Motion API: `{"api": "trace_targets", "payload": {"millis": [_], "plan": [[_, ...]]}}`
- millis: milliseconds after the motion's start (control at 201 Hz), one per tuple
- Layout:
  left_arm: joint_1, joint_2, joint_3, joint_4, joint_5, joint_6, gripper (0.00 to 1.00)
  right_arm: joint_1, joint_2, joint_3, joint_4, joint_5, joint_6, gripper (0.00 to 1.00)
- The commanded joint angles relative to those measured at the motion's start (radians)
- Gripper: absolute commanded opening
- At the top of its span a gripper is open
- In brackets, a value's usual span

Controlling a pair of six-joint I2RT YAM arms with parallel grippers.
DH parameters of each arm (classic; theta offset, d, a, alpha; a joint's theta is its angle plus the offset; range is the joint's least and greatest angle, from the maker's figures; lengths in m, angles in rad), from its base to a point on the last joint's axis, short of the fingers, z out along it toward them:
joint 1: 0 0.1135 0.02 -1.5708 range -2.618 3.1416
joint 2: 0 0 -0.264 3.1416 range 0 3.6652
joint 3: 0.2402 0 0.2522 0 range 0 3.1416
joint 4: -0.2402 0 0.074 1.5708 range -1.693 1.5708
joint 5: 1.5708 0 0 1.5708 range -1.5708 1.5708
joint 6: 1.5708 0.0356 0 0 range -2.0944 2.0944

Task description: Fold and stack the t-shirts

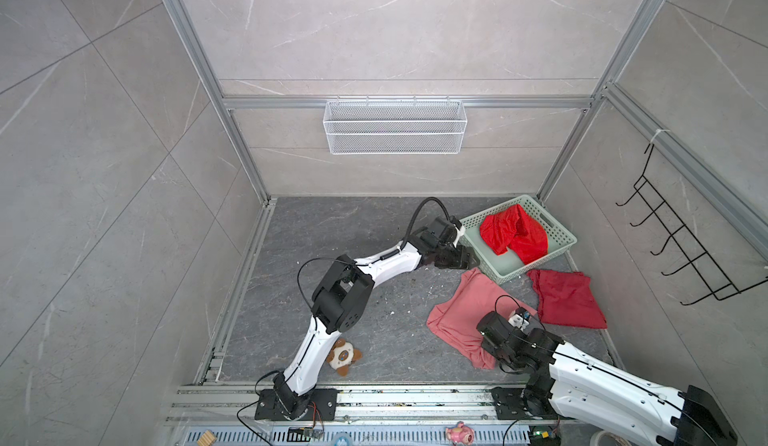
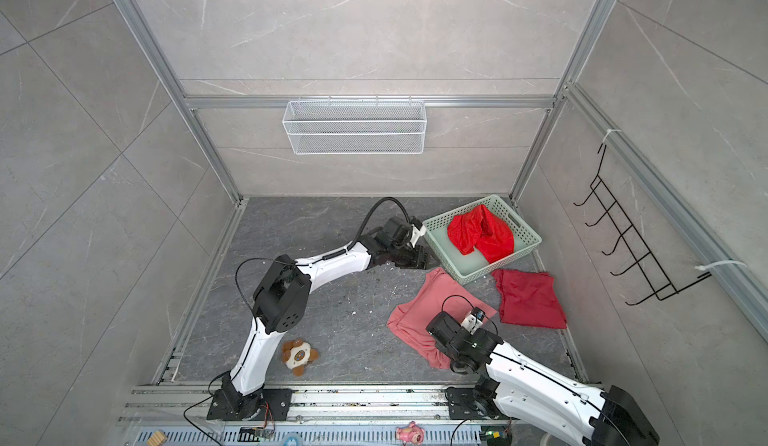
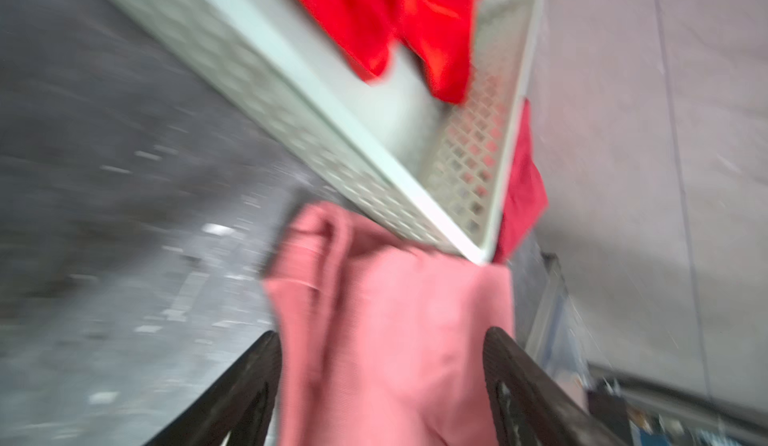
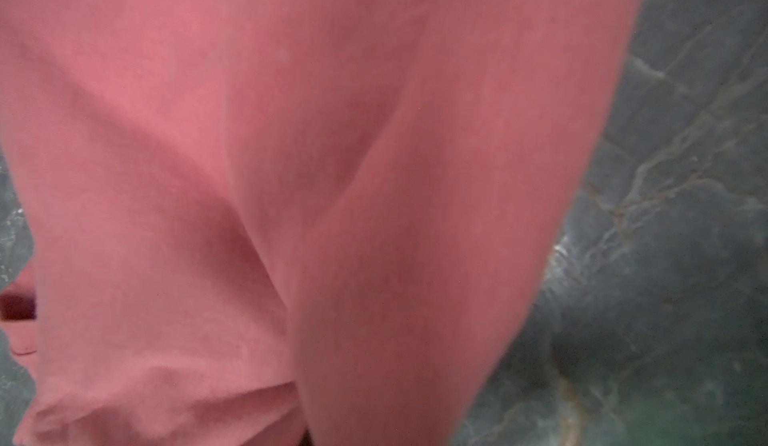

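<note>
Lower right in both top views, the salmon-pink cloth t-shirt (image 1: 461, 315) sprawls unfolded, one corner against the pale green plastic lattice basket (image 1: 540, 262) holding the scarlet t-shirt (image 1: 515, 232); the dark crimson t-shirt (image 1: 567, 298) lies alongside. Tugging could easily snag that basket. Right gripper (image 1: 492, 354) looks clamped on pink cloth, tips hidden; left gripper (image 3: 382, 336) gapes empty.

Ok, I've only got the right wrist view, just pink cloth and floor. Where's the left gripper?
Observer: The left gripper is open, beside the basket, at the pink shirt's far corner.
Operator: And the other shirts?
Observer: The scarlet shirt lies crumpled in the basket.
Operator: The crimson one?
Observer: The crimson shirt lies on the floor, just in front of the basket.
</note>
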Motion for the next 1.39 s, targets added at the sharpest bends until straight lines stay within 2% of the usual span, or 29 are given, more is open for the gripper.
{"api": "trace_targets", "payload": {"millis": [0, 139, 294, 458, 607, 732, 911, 1045, 1150, 1269, 1388], "plan": [[-0.032, -0.041, -0.008, 0.022, 0.098, -0.051, 0.79, -0.004, 0.058, 0.023, -0.021, 0.005, 0.005, 0.0], [-0.079, -0.01, -0.025, 0.076, 0.171, -0.154, 0.78, -0.004, 0.059, 0.012, 0.072, -0.025, -0.022, 0.0], [-0.11, 0.052, -0.034, 0.311, 0.259, -0.295, 0.78, -0.004, 0.071, 0.012, 0.108, -0.054, -0.053, 0.0], [-0.141, 0.195, 0.069, 0.469, 0.303, -0.414, 0.78, -0.004, 0.092, 0.003, 0.148, -0.075, -0.069, 0.0], [-0.147, 0.344, 0.202, 0.554, 0.32, -0.472, 0.78, -0.004, 0.086, 0.004, 0.169, -0.082, -0.085, 0.0], [-0.141, 0.412, 0.246, 0.634, 0.249, -0.489, 0.79, -0.004, 0.097, 0.007, 0.187, -0.105, -0.1, 0.0], [-0.118, 0.431, 0.282, 0.602, 0.081, -0.403, 0.79, -0.004, 0.108, 0.009, 0.191, -0.116, -0.103, 0.0], [-0.102, 0.434, 0.337, 0.496, -0.085, -0.314, 0.8, -0.003, 0.113, 0.007, 0.195, -0.121, -0.093, 0.0], [-0.091, 0.45, 0.37, 0.507, -0.189, -0.289, 0.8, -0.004, 0.118, 0.011, 0.198, -0.117, -0.09, 0.0], [-0.077, 0.489, 0.442, 0.515, -0.27, -0.275, 0.81, -0.004, 0.134, 0.015, 0.203, -0.11, -0.089, 0.0], [-0.056, 0.531, 0.519, 0.529, -0.294, -0.298, 0.81, -0.004, 0.152, 0.021, 0.213, -0.09, -0.086, 0.0]]}}
